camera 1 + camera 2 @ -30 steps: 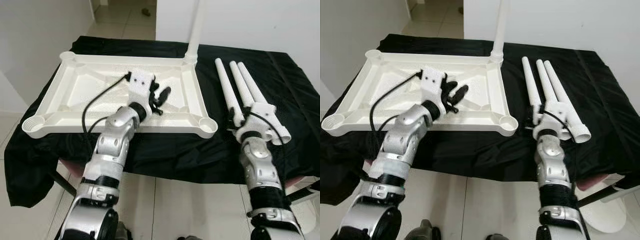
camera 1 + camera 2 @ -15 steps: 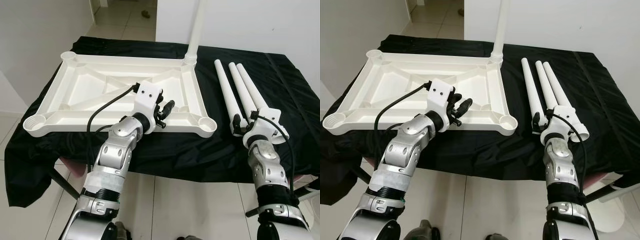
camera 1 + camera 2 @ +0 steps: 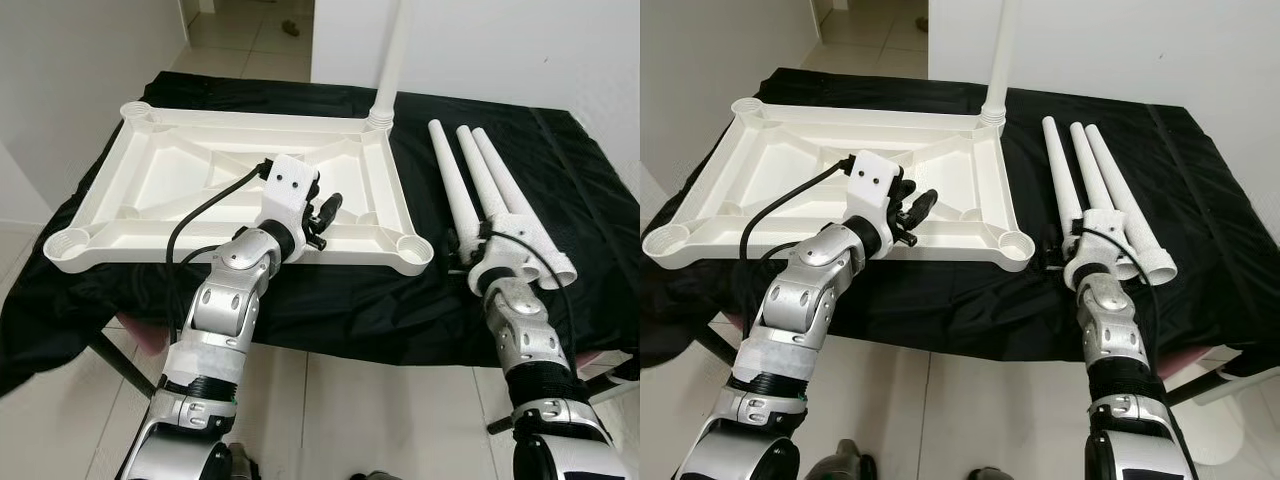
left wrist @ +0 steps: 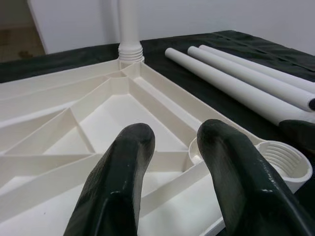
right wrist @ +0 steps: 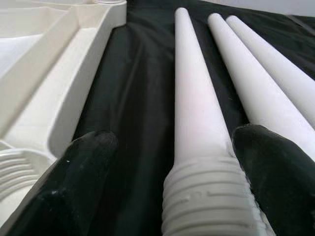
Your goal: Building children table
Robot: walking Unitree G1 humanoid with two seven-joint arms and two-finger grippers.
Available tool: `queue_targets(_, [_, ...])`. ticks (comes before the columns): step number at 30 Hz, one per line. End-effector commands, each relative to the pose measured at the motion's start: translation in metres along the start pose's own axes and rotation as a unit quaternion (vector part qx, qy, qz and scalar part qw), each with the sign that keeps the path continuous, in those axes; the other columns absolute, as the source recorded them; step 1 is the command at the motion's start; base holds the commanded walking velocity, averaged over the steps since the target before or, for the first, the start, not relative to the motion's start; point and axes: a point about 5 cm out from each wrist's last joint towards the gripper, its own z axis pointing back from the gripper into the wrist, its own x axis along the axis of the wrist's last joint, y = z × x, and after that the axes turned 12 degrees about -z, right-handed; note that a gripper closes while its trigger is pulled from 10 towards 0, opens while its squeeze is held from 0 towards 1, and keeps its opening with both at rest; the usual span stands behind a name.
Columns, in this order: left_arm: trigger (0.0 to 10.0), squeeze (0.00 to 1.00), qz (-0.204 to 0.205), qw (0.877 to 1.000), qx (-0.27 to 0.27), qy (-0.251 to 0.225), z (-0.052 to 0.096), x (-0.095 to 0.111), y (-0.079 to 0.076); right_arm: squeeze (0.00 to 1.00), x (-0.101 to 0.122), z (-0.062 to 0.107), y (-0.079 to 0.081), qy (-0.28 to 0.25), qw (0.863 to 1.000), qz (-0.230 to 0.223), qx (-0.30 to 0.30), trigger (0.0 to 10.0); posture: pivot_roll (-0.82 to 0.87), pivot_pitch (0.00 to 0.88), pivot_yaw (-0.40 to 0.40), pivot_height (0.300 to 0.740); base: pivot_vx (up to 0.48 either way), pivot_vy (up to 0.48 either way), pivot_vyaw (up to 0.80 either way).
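— What has changed since a moment ago?

— The right gripper (image 5: 167, 162) has come down a little, but it is still at the near ends of the loose legs; half a second ago it sat there too. The left gripper (image 3: 322, 212) has shifted only slightly over the near rail of the tabletop.

— How do the legs lie?

— Three loose legs lie side by side on the black cloth (image 3: 560, 170), long axes running away from the robot and leaning a little to its left, tapered tips far, open threaded ends near. The nearest leg (image 5: 197, 123) lies between the right fingers (image 5: 74, 172), threaded end towards the wrist, tip pointing straight away from the jaws. The jaws stand wide apart, one finger on each side, and I cannot tell whether either touches it.

— And the tabletop?

— The white tabletop (image 3: 160, 125) lies upside down, ribs up, long axis across the robot's front. A fourth leg (image 3: 393, 50) stands upright in its far right corner socket. The left fingers (image 4: 123, 177) are a little apart and hold nothing; ahead of them are the ribs, and just beyond one fingertip the near right corner socket (image 4: 290, 164).

— Anything in the way?

— The other two legs (image 5: 266, 83) lie just beside the right jaw's outer finger; the tabletop's rim is near the other.
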Motion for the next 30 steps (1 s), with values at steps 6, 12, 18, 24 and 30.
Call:
queue_targets(6, [10.0,0.00,-0.017,0.998,0.053,0.003,-0.003,0.006,0.002,0.00,-0.019,0.002,-0.001,0.030,0.999,-0.014,-0.004,10.0,0.12,0.034,-0.064,0.740,0.000,0.000,0.00])
queue_targets(12, [10.0,0.00,-0.016,0.998,0.053,0.004,-0.002,0.005,0.001,0.00,-0.023,0.004,-0.004,0.032,0.999,-0.019,-0.015,10.0,0.11,0.032,-0.057,0.740,0.000,0.000,0.00])
queue_targets(18, [10.0,0.00,-0.017,0.998,0.061,0.010,0.000,0.002,0.004,0.00,-0.026,0.007,-0.014,0.015,0.998,-0.030,-0.055,10.0,0.11,0.031,-0.044,0.740,0.000,0.000,0.00])
queue_targets(24, [10.0,0.00,-0.017,0.998,0.065,0.010,-0.001,0.002,0.006,0.00,-0.023,0.005,-0.012,-0.011,0.998,-0.039,-0.045,10.0,0.12,0.026,-0.040,0.740,0.000,0.000,0.00])
queue_targets(30, [10.0,0.00,-0.020,0.998,0.066,0.009,0.000,0.002,0.006,0.00,-0.026,0.002,-0.011,-0.017,0.998,-0.047,-0.050,10.0,0.12,0.026,-0.039,0.740,0.000,0.000,0.00])
